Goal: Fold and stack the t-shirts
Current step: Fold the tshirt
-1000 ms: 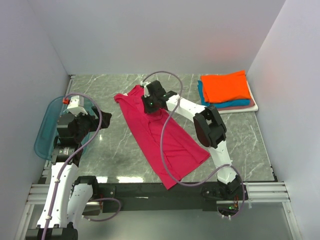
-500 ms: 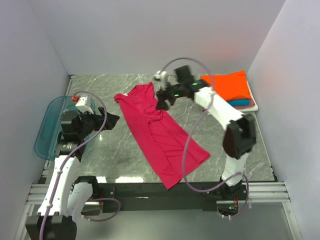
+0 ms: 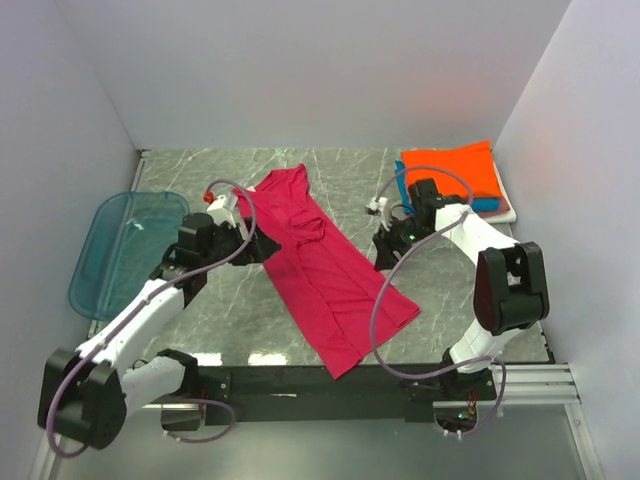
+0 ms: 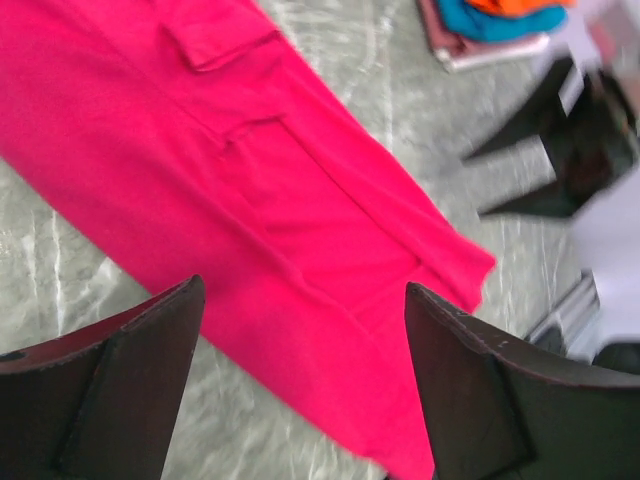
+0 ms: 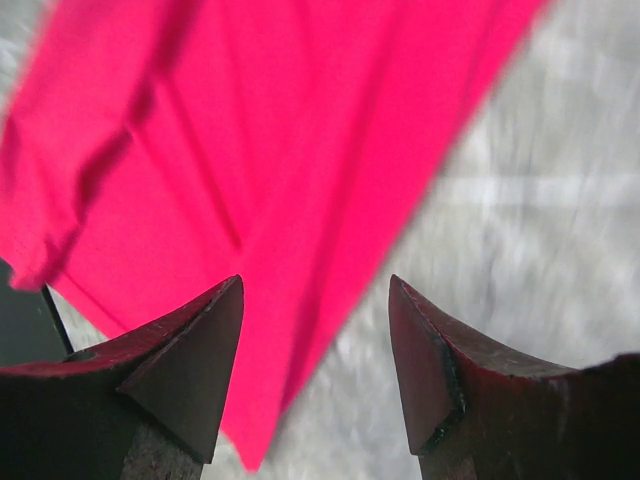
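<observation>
From above, a magenta-red t-shirt lies flat in a long diagonal strip from the far middle of the grey marbled desk to its near edge, a folded stack topped with orange sits in the far right corner, a blue tray lies at the left edge, and pale walls close in three sides. The left pincer is at the shirt's left edge, the right pincer at its right edge. Only the wrist views show both gaping wide, holding nothing; the right one is blurred.
</observation>
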{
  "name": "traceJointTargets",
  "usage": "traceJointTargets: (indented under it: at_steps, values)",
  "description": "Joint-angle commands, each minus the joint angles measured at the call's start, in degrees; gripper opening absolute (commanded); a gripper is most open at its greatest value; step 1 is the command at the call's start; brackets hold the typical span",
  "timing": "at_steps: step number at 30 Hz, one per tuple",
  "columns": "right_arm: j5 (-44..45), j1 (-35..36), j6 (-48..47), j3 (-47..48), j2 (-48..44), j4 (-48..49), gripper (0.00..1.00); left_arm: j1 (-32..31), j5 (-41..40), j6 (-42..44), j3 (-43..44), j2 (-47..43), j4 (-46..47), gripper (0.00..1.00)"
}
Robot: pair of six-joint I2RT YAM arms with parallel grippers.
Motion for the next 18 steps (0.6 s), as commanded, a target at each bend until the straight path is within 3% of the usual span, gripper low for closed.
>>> traceJointTargets:
  at_steps: [1, 9, 11, 14, 15, 18]
  values:
    - [4.3, -3.3, 1.4, -3.6, -3.0, 2.4, 0.66, -0.7, -4.2, -7.3, 0.8, 6.2, 8.4, 0.85]
    - [8.2, -5.8, -0.3, -8.6, -0.7, 1.1, 0.66, -1.6, -13.0, -2.0, 14.0, 21.4, 6.9, 0.83]
    - [7.5, -5.8, 0.0, -9.0, -0.1, 1.1, 0.66, -1.5, -15.9, 0.6, 23.6, 29.0, 3.4, 0.78]
    - [6.8, -5.8, 1.4, -9.4, 0.3, 1.5, 0.65, -0.6, -16.8, 5.4, 40.3, 43.0, -4.2, 0.59]
    - [6.4, -5.8, 1.6, -9.3, 0.5, 1.8, 0.65, -0.4, -16.8, 7.0, 49.2, 50.1, -6.0, 0.56]
    - [6.2, -5.9, 3.0, -9.0, 0.7, 2.9, 0.64, -0.1, -14.5, 11.7, 64.0, 59.3, -11.8, 0.51]
